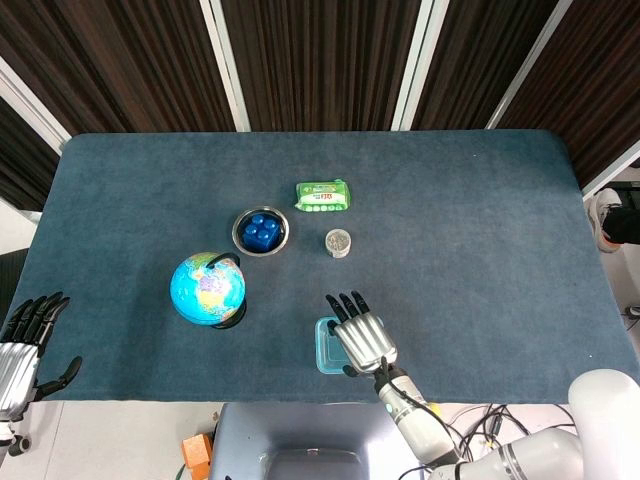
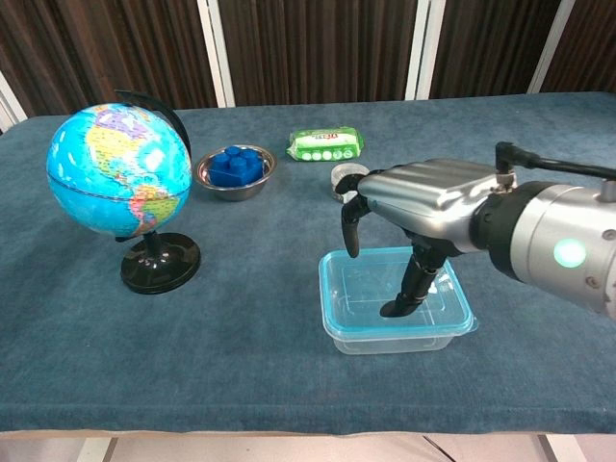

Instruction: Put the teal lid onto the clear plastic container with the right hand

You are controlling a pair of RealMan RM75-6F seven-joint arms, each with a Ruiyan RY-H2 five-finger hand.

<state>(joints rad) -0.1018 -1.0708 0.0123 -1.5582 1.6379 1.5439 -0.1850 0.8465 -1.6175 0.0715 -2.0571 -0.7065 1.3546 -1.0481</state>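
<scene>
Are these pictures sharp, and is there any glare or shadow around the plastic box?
Chest view: sharp, with bright highlights on the right hand and faint sheen on the clear plastic container. Head view: even light, only soft shadow beside the globe.

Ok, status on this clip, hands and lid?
Right hand open over the container. Teal lid already seated. Left hand open, off-table. Nothing in the way.
</scene>
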